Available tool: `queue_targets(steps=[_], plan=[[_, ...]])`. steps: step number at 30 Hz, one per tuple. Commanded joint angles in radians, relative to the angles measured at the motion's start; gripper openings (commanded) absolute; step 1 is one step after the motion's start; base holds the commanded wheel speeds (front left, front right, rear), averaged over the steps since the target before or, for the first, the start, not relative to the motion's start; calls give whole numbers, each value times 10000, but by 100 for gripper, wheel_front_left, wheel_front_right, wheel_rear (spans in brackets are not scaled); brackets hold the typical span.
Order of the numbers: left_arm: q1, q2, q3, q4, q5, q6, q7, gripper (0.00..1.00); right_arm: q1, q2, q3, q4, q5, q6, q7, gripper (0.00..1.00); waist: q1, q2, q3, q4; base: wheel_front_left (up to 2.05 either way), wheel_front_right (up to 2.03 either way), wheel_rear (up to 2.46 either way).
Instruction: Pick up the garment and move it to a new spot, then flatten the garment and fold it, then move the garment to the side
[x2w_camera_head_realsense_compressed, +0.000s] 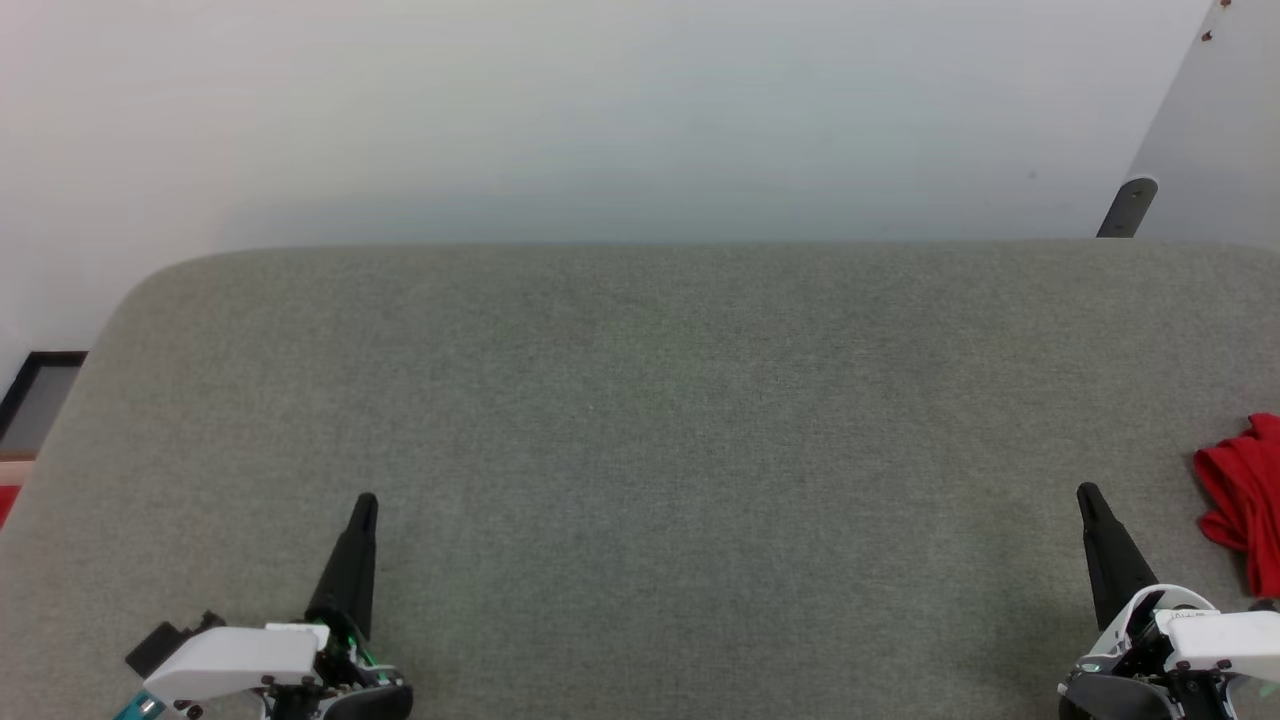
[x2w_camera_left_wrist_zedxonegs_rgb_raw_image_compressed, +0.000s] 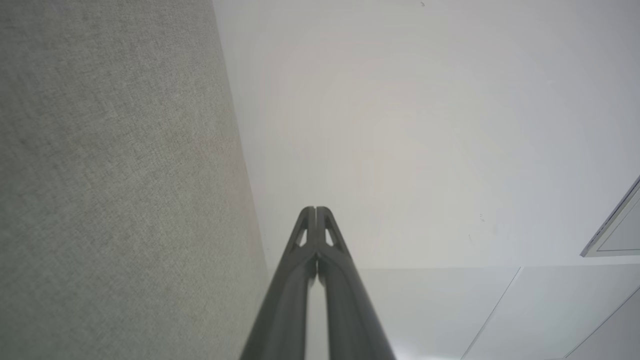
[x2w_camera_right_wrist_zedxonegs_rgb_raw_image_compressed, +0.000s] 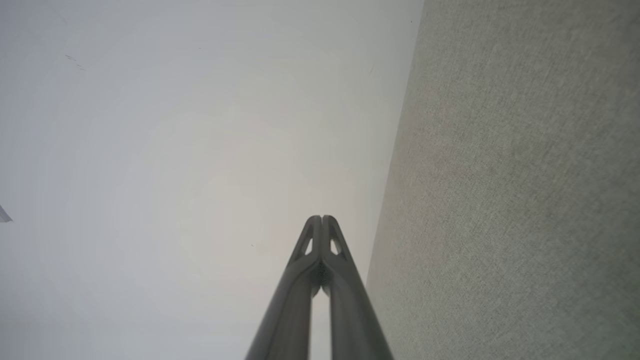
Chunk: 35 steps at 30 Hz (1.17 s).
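The left hand (x2w_camera_head_realsense_compressed: 364, 503) and the right hand (x2w_camera_head_realsense_compressed: 1087, 495) rest near, pressed shut, holding nothing. The red shirt (x2w_camera_head_realsense_compressed: 1243, 495) lies bunched at the right edge of the gray tabletop (x2w_camera_head_realsense_compressed: 640, 400). It could be waiting to be picked up, or already put aside; I cannot tell.

The head camera is looking forward and down from above the near edge of a grey fabric surface (x2w_camera_head_realsense_compressed: 640, 420). It is taking in most of the surface's width and the pale wall (x2w_camera_head_realsense_compressed: 640, 110) behind, with the left gripper (x2w_camera_head_realsense_compressed: 365, 503) rising at lower left and the right gripper (x2w_camera_head_realsense_compressed: 1087, 493) at lower right. Each wrist camera is sitting close over that fabric, rolled sideways and pointing along its own gripper toward the wall. The left one is showing fabric on its left, the right one on its right. All three are sharing the fabric's far edge and the wall.
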Motion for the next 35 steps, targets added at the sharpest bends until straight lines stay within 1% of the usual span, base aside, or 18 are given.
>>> queue_targets(steps=[1, 35], plan=[[-90, -5, 20, 7, -34, -57, 28, 0, -33, 39, 2, 1, 52, 4, 8, 0, 0, 0, 0, 0, 0, 0, 0], [-90, -5, 20, 6, -35, -58, 28, 0, -33, 38, 3, 1, 53, 4, 9, 0, 0, 0, 0, 0, 0, 0, 0]])
